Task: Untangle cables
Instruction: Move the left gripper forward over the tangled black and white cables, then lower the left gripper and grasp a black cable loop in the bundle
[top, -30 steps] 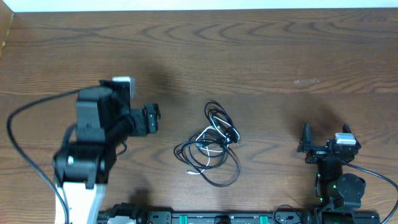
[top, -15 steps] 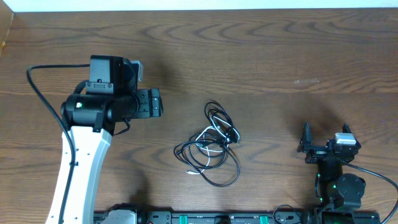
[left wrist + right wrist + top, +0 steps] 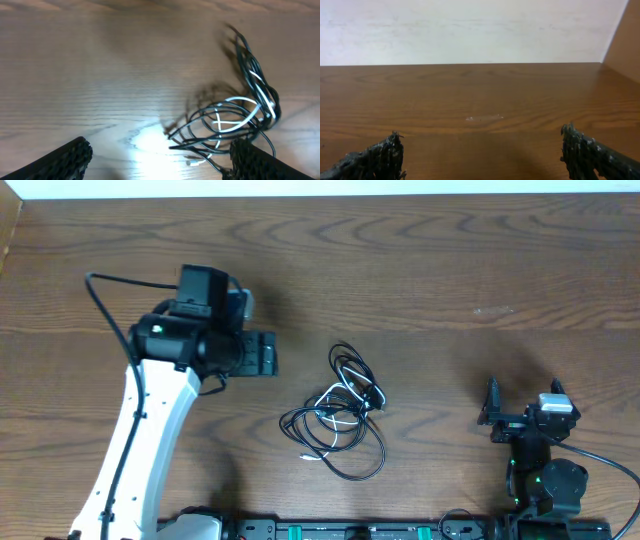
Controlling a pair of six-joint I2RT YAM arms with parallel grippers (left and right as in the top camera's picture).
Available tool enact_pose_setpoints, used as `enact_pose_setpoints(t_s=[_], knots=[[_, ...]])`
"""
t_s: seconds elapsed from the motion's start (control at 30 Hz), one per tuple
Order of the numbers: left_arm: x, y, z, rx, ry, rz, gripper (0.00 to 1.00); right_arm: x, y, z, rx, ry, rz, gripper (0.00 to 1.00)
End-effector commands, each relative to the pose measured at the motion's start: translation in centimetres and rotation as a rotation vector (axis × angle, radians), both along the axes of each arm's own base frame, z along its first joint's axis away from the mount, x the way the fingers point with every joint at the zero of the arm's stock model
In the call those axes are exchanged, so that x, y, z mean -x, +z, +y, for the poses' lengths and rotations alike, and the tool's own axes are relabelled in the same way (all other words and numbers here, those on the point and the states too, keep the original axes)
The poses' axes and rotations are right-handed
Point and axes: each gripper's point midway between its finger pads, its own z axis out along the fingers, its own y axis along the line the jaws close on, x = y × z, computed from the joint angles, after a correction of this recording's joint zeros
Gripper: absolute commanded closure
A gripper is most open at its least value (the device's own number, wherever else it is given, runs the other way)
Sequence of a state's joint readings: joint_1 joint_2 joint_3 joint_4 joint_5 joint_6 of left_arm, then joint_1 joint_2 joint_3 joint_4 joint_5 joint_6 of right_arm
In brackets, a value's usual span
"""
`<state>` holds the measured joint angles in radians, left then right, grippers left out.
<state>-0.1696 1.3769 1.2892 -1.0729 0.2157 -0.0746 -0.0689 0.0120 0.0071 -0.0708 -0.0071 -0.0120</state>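
Cables [image 3: 340, 415] lie mid-table, twd near edge. Thin black cord [image 3: 252, 65] in loose loops, w/ thinner white cord [image 3: 239, 99] threaded thru. Table [image 3: 450, 270] is smooth brown wood grain. L gripper [image 3: 262, 355] is just left of tangle, not touching, jaws wide, nothing btwn. R gripper [image 3: 522, 402] is near-right, well apart, jaws wide, empty. Bare wood all round tangle. Far edge meets white wall [image 3: 470, 30].

Overhead straight down on table [image 3: 420, 260]. Left wrist close on cables [image 3: 225, 122], shared with overhead. Right wrist faces wall [image 3: 470, 30].
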Motion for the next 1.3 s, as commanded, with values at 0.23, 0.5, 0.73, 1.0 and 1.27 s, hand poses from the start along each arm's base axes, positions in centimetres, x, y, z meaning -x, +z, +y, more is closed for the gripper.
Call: enact_pose_setpoints(t_s=[0.23, 0.5, 0.73, 1.0, 1.27], knots=[[1.3, -0.3, -3.4, 0.010, -0.105, 0.016, 0.11, 0.0, 0.0, -0.2, 0.012, -0.009, 0.001, 0.01], [1.8, -1.4, -5.3, 0.000, -0.172, 0.051, 0.11, 0.0, 0.0, -0.2, 0.012, -0.009, 0.001, 0.01], [1.4, -3.6, -7.2, -0.015, -0.223, 0.097, 0.11, 0.0, 0.0, -0.2, 0.012, -0.009, 0.001, 0.01], [1.5, -5.6, -8.9, -0.032, -0.273, 0.142, 0.11, 0.0, 0.0, -0.2, 0.012, -0.009, 0.001, 0.01], [2.3, -5.3, -11.8, 0.004, -0.261, 0.128, 0.11, 0.0, 0.0, -0.2, 0.012, -0.009, 0.001, 0.00]])
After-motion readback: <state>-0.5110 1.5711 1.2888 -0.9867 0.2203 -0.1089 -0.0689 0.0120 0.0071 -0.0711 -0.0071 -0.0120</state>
